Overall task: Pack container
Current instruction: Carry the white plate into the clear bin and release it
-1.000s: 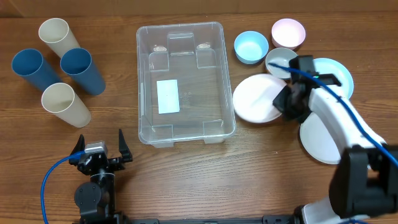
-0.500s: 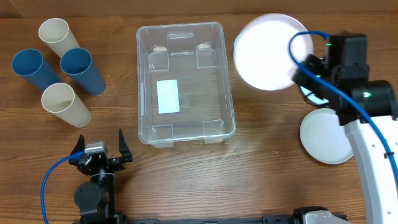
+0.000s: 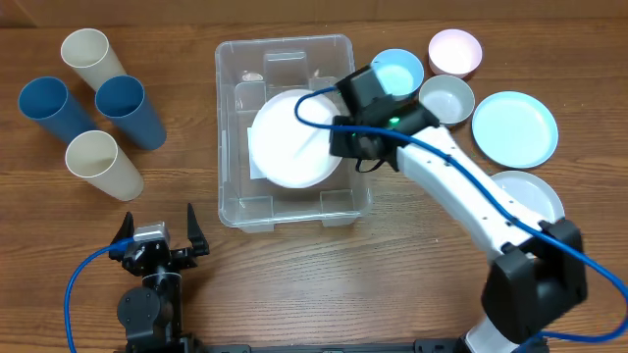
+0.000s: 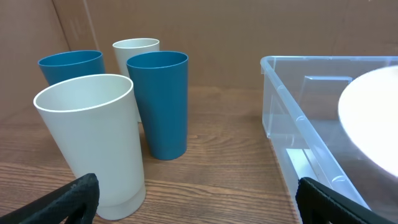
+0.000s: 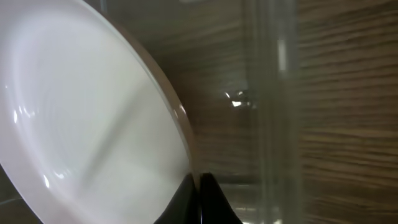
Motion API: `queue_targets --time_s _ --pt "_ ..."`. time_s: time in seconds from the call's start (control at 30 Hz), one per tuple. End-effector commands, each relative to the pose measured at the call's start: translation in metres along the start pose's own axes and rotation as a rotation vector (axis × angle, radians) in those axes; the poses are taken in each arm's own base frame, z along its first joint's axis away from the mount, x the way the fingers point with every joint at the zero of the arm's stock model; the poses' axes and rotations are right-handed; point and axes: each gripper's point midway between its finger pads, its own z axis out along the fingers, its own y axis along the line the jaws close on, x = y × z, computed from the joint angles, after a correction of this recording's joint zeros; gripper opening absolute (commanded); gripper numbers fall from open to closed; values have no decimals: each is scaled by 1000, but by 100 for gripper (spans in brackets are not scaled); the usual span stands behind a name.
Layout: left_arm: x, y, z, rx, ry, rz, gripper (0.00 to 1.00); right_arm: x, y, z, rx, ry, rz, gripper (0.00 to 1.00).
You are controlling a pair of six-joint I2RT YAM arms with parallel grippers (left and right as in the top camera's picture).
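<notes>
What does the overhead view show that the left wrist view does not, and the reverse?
Only overhead: the right gripper pinching the white round plate at its rim, a light blue bowl, a pink bowl, a grey bowl and a light blue plate. Only left wrist: a close, level view of four tall plastic cups, two blue, two cream, standing upright. Both: those cups, the large clear rectangular plastic bin, and the white plate over it.

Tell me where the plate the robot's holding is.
Overhead, the white plate is over the middle of the clear bin, its right edge pinched by the right pincer.
</notes>
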Motion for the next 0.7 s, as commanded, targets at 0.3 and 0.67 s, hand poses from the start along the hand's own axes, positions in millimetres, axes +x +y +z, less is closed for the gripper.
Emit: queue_targets --time_s 0.3,0.67 --pt "0 2 0 -6 -2 13 100 49 9 8 59 136 -45 4" --pt "0 2 0 -6 -2 13 100 38 25 -4 1 119 -116 36"
